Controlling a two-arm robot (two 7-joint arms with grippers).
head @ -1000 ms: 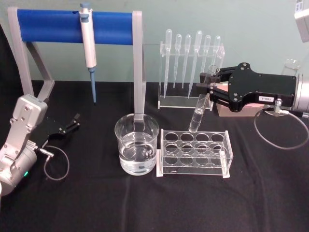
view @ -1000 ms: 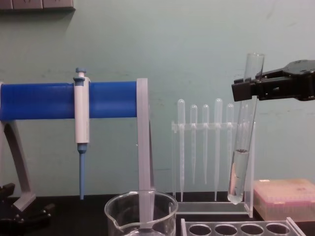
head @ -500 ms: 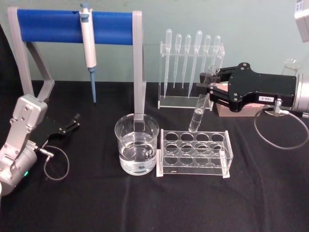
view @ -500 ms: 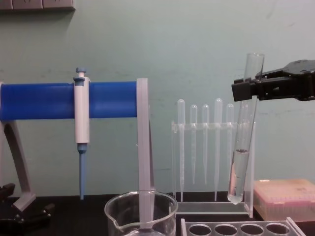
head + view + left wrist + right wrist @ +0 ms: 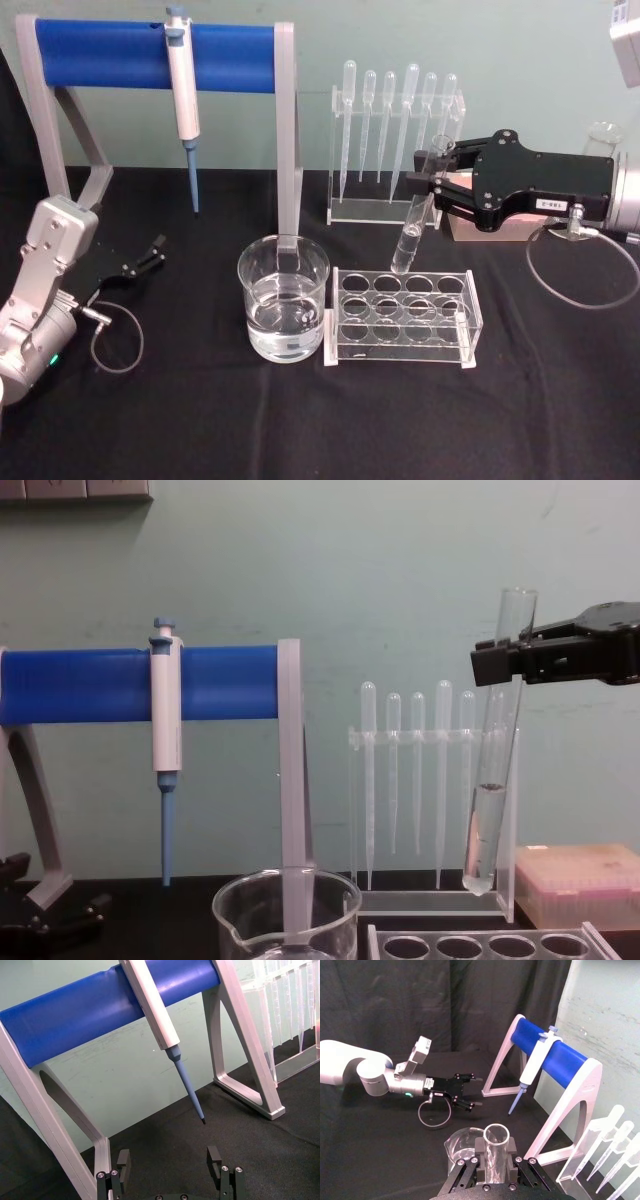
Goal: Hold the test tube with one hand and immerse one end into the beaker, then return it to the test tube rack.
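No movement in the last second; the black slim-jawed right gripper [image 5: 428, 182] stays clamped on the long clear glass test tube [image 5: 493, 780], which hangs slightly tilted over the clear plastic rack [image 5: 474, 325], beside the wide glass beaker [image 5: 283, 300]; probably pausing before dipping the tube into the beaker; left gripper [image 5: 150, 255] parked, fingers apart, empty.

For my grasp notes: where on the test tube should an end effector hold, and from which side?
Just below the open rim, from the side, as the right end effector holds it now. The test tube hangs almost upright with liquid in its lower part; a high grip leaves its rounded bottom free to enter the beaker or rack.
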